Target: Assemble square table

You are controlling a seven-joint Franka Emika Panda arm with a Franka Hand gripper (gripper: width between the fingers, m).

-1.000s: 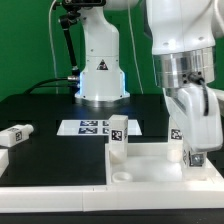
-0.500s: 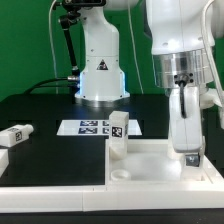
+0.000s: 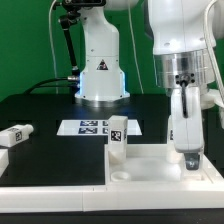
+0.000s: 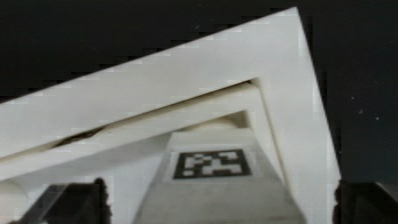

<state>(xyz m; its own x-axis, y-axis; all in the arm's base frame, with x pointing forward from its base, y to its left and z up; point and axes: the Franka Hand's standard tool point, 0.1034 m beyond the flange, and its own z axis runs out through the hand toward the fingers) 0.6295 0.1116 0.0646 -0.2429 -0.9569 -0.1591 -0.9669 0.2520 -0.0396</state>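
Note:
The square table's white panel (image 3: 150,172) lies at the front of the black table. One short white leg post (image 3: 117,140) stands upright on its far corner, toward the exterior view's left. My gripper (image 3: 189,152) hangs straight down over the near corner toward the exterior view's right and hides most of the second leg there. In the wrist view that tagged leg (image 4: 217,165) stands between my dark fingertips (image 4: 71,203), with a gap on each side, over the panel's corner rim (image 4: 160,92). The gripper (image 4: 217,208) is open.
A loose tagged leg (image 3: 13,133) lies on the black table at the exterior view's left. The marker board (image 3: 90,127) lies flat behind the panel. The arm's white base (image 3: 100,75) stands at the back with a green wall behind it.
The gripper has swung from a tilt to upright over the leg on the exterior view's right. Its jaws have then spread apart and let go of that leg.

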